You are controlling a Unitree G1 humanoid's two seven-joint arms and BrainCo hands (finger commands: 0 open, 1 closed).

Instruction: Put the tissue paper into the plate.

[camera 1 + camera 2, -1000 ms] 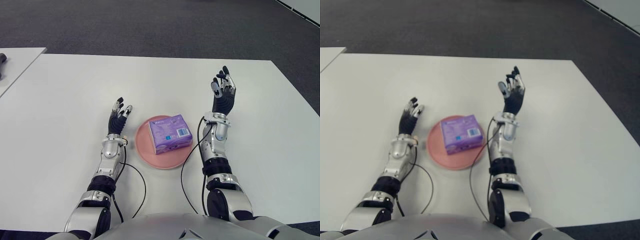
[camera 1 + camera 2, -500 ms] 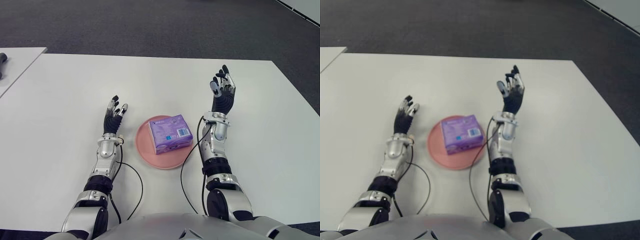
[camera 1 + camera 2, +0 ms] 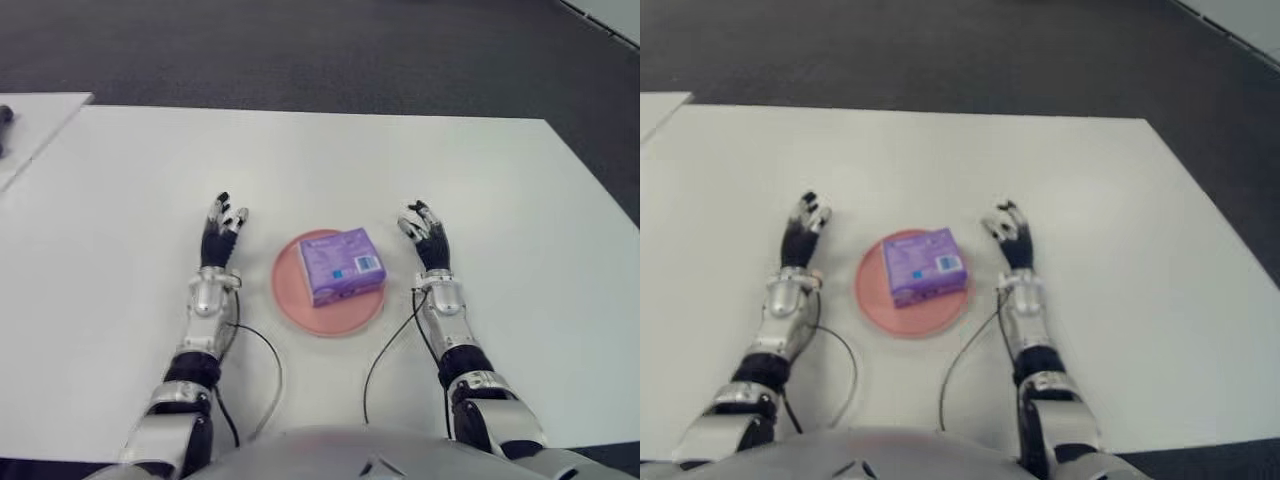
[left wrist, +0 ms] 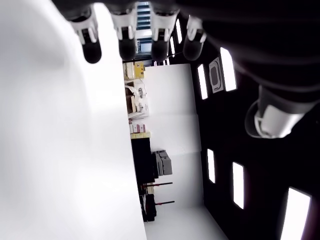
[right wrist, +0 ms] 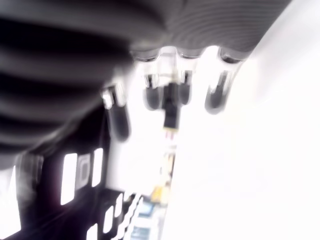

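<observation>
The purple plastic-wrapped tissue pack [image 3: 341, 266] is hiding the middle of the round pink plate [image 3: 296, 300]; its print is reading too small.

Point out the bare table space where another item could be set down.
The white table is bare beyond the plate, out to its far edge, and outside each hand. It is crowded only at the centre, where the tissue pack fills the plate between the left hand and right hand.
</observation>
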